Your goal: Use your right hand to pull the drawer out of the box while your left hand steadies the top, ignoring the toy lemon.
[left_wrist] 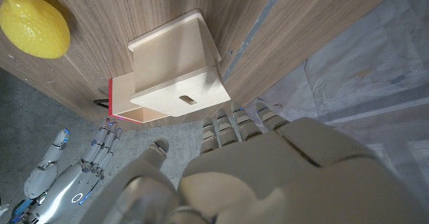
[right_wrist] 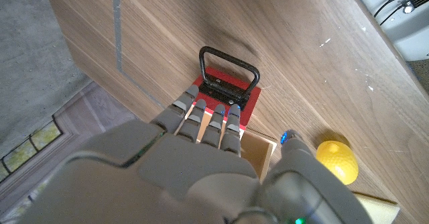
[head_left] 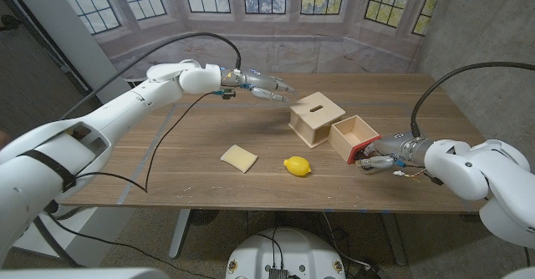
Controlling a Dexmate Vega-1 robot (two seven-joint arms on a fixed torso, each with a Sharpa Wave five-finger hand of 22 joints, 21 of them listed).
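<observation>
The drawer point(head_left: 354, 135), an open-topped tray of pale wood with a red front panel and a black loop handle, stands pulled out of the box and lies on the wooden table point(head_left: 167, 158) just to the right of it, its nearest corner touching or almost touching the box. Its red front faces the near right, toward the robot's right hand point(head_left: 386, 159). The box point(head_left: 317, 119), a small pale plywood cube with a slot cut in its top, sits right of the table's middle, turned at a slant to the table edge.

The right hand hovers just beside the drawer's front, low over the table, fingers stretched out side by side with the thumb apart. In the right wrist view its fingertips point(right_wrist: 214, 113) reach to the red panel point(right_wrist: 226, 98) next to the black handle point(right_wrist: 228, 73), and nothing is wrapped in them; whether they touch the panel I cannot tell.

The left hand point(head_left: 261, 86) hangs in the air just to the left of the box, clear of its top, fingers extended and loosely spread, holding nothing. The left wrist view looks past its fingers point(left_wrist: 234, 125) at the box's slotted top point(left_wrist: 181, 98).

A yellow toy lemon point(head_left: 297, 166) lies near the front of the table, on the near side of the box. Left of it lies a flat pale-yellow sponge
</observation>
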